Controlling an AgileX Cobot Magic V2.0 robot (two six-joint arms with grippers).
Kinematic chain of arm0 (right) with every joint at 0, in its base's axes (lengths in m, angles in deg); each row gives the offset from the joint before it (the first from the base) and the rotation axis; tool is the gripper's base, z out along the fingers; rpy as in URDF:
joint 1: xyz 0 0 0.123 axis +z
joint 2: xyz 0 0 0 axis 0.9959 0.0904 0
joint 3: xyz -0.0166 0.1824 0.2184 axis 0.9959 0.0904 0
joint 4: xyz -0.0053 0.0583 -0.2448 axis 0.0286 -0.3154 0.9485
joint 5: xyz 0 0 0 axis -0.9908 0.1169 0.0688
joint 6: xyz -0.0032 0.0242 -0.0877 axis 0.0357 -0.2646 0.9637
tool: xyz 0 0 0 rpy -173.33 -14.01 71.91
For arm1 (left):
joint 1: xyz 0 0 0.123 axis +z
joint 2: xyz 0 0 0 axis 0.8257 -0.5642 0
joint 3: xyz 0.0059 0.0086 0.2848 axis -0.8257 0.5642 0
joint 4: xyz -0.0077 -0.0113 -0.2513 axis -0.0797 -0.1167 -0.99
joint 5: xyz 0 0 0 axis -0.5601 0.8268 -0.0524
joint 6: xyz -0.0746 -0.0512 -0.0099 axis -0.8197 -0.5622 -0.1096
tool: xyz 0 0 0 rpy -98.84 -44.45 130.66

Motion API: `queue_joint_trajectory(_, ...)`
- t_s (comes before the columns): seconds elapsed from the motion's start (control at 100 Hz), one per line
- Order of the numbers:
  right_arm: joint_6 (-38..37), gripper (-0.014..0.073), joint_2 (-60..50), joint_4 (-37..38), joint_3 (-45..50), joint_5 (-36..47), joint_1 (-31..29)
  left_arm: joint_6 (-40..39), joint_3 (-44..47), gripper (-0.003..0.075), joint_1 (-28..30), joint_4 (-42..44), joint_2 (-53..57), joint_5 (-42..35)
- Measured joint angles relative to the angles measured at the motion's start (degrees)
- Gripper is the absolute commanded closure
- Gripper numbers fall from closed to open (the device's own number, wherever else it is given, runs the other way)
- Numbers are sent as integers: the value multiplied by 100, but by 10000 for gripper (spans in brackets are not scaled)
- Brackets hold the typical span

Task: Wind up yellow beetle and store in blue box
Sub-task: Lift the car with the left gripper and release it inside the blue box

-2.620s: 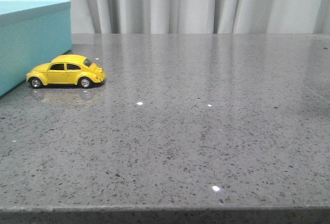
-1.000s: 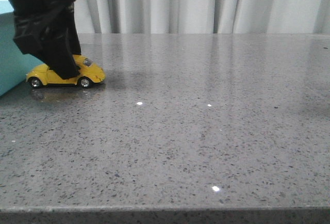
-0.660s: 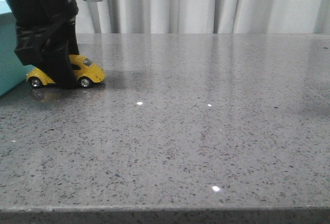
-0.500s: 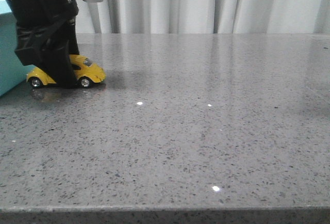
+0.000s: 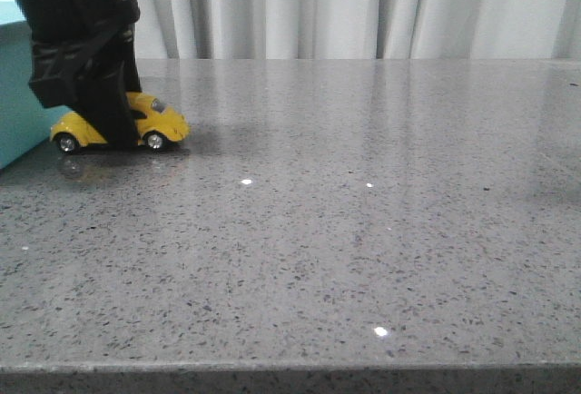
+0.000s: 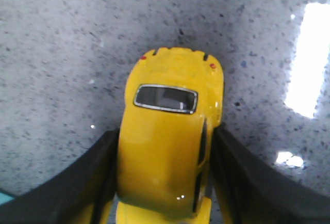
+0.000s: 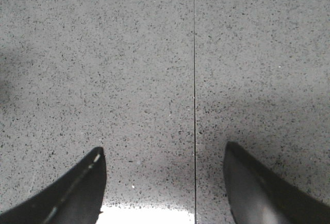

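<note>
Left pincer (image 5: pixel 100 135) down over the yellow beetle (image 5: pixel 154 122) at the far left of the tabletop (image 5: pixel 363 231), black body hiding the car's middle and roof in the front view. Nose and tail of the car stick out either side of the fingers; both near-side wheels visible, resting on the grey speckled surface or very close to it (contact hard to judge). In the left wrist view: yellow beetle (image 6: pixel 167 136) seen from above, rear window and two small red tail lights toward the far end, one dark finger (image 6: pixel 98 177) against each flank of the body. Left pincer (image 6: pixel 162 182) thus clamped on the car across its width, no gap visible on either side.

Blue box (image 5: pixel 14 94) at the left edge of the front view, just behind and beside the car, mostly hidden by the arm; only a strip of turquoise wall and rim showing. A sliver of turquoise also at the corner of the left wrist view. Car outside the box.

Right pincer (image 7: pixel 165 182) spread wide, fingers well apart over bare tabletop (image 7: pixel 154 53), nothing between them (thin dark seam line running across the surface below). Not visible in the front view.

Grey pleated curtain (image 5: pixel 363 4) behind the tabletop.
</note>
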Motion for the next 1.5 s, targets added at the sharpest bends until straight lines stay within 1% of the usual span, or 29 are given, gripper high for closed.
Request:
queue_joint_trajectory(0.18, 0, 107, 0, -9, 0, 0, 0, -616, -752, 499, 0, 0, 0, 14)
queue_joint_trajectory(0.41, 0, 107, 0, -9, 0, 0, 0, -2010, -1775, 499, 87, 0, 230, 27)
queue_joint_trajectory(0.56, 0, 107, 0, -9, 0, 0, 0, -2969, -1999, 499, 483, -10, 501, 27)
queue_joint_trajectory(0.77, 0, 107, 0, -9, 0, 0, 0, -4365, -1999, 499, 1395, 0, 663, 365)
queue_joint_trajectory(0.97, 0, 107, 0, -9, 0, 0, 0, -4918, -1825, 499, 2203, 0, 663, 735)
queue_joint_trajectory(1.15, 0, 107, 0, -9, 0, 0, 0, -5117, -1339, 499, 2724, 0, 663, 738)
queue_joint_trajectory(1.33, 0, 107, 0, -9, 0, 0, 0, -5199, -766, 499, 2984, -11, 663, 416)
queue_joint_trajectory(1.5, 0, 107, 0, -9, 0, 0, 0, -5211, -307, 499, 2995, -58, 663, -4)
